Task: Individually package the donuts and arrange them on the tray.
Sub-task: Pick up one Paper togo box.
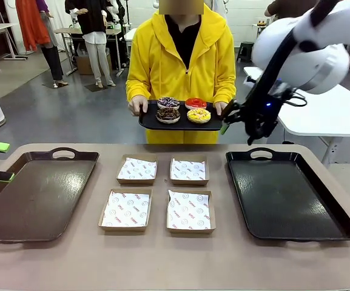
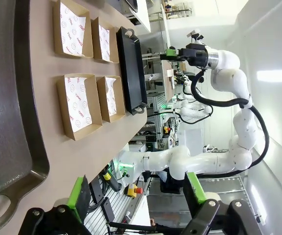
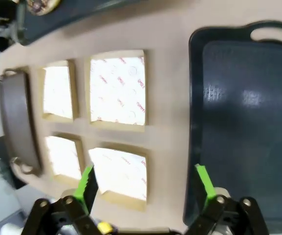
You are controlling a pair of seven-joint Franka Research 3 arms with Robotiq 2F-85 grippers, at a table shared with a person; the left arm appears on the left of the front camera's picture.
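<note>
Front view: donuts point(image 1: 183, 110) are held out on a person's small tray point(image 1: 147, 121) beyond the table point(image 1: 162, 260), none boxed; right claw point(image 1: 227, 118) is raised beside it. Left wrist view: left claw point(image 2: 136, 196) is wide open, empty. Right wrist view: pads point(image 3: 87, 183) are spread, nothing gripped; first donut pick is judged next.

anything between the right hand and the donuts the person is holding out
Nothing covers the donuts; they lie bare on the small tray the person holds. The right hand, open, hangs by that tray's right end, where the person's own hand grips the rim, closest to the yellow donut.
</note>
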